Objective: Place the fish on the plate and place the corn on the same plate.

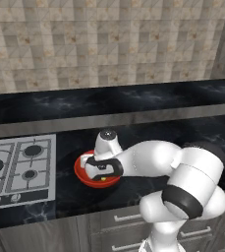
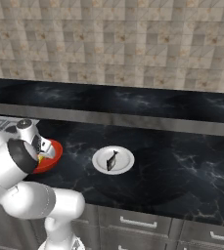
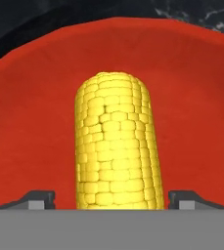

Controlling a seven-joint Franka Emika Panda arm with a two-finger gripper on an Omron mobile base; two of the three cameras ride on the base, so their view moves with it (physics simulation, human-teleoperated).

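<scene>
The yellow corn (image 3: 116, 146) lies in a deep red bowl (image 3: 30, 122) on the dark counter. My gripper (image 3: 112, 199) reaches down into that bowl and is open, one fingertip on each side of the cob, a small gap showing on both sides. In the left base view the hand covers most of the red bowl (image 1: 79, 172). The right base view shows the small white plate (image 2: 125, 158) to the right of the red bowl (image 2: 55, 149), with the dark fish (image 2: 112, 161) lying on it.
A gas stove (image 1: 18, 167) sits left of the bowl. A raised dark ledge (image 2: 133, 100) runs along the tiled wall behind. Bare black counter (image 2: 182, 166) stretches right of the plate. The counter's front edge lies some way below the bowl.
</scene>
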